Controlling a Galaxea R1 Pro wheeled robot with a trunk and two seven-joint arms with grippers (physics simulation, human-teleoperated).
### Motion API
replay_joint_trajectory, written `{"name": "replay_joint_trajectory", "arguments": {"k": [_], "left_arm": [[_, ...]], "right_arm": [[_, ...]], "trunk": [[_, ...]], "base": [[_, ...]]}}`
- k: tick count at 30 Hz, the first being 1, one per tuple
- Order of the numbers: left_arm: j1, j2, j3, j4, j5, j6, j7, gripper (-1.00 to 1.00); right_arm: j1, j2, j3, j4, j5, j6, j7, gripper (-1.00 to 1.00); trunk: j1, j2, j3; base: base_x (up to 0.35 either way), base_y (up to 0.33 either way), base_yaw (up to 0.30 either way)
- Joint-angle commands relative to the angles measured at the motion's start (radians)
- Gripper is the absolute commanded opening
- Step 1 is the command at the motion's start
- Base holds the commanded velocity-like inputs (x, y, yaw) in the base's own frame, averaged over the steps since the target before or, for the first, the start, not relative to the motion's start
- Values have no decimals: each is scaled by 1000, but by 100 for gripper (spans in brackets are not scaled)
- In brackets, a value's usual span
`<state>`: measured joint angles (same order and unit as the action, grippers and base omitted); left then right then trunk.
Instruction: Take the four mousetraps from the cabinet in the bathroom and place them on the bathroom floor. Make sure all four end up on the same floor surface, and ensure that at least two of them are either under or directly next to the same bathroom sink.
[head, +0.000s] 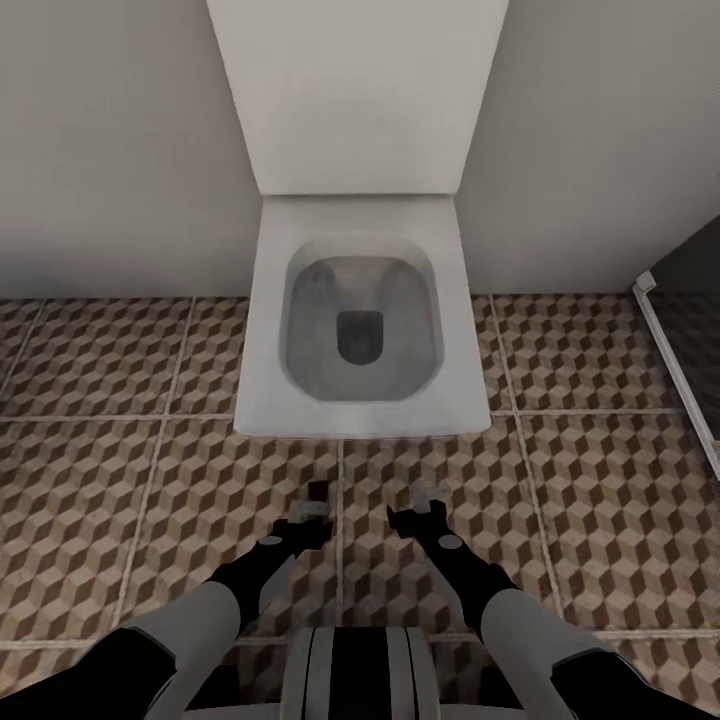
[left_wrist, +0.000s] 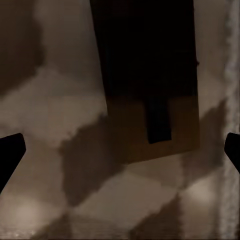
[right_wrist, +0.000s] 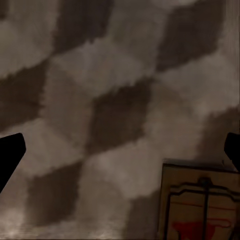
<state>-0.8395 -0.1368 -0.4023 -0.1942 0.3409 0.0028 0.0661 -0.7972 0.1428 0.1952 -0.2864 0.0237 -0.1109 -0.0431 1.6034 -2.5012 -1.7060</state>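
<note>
1. The bathroom floor (head: 600, 470), tiled in a brown, beige and white cube pattern, fills the lower half of the head view; a pale wall takes the upper half.
2. A white square toilet (head: 362, 320) stands at centre, its raised lid cut off by the top edge of the frame.
3. At the right edge a white-framed glass panel (head: 680, 370) shows only in part.
4. The two arms reach up from the bottom edge, on either side of the trunk.
5. The left hand (head: 312, 512) and right hand (head: 425, 510) hang low over the tiles just in front of the toilet. In each wrist view the dark fingertips sit at opposite edges, so both hands are spread and hold nothing.
6. One mousetrap (right_wrist: 200, 205) lies on the tiles in the lower right of the right wrist view, cut off by the frame.
7. In the left wrist view a tan board (left_wrist: 160, 135) lies on the tiles, its upper part lost in dark shadow; whether it is another trap is hard to tell.
</note>
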Motion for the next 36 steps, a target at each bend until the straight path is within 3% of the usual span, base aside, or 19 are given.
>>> {"name": "replay_joint_trajectory", "arguments": {"k": [1, 23, 36], "left_arm": [[-1, 0, -8, -1, 9, 0, 5, 100], [0, 0, -8, -1, 9, 0, 5, 100], [-1, -1, -9, -1, 9, 0, 4, 100]], "right_arm": [[-1, 0, 4, 1, 2, -3, -5, 100], [-1, 0, 4, 1, 2, -1, -5, 100], [-1, 0, 4, 1, 2, 0, -5, 100]], "trunk": [[-1, 0, 0], [-1, 0, 0], [-1, 0, 0]], "base": [[-304, 0, 0], [-324, 0, 0], [-38, 0, 0]]}}
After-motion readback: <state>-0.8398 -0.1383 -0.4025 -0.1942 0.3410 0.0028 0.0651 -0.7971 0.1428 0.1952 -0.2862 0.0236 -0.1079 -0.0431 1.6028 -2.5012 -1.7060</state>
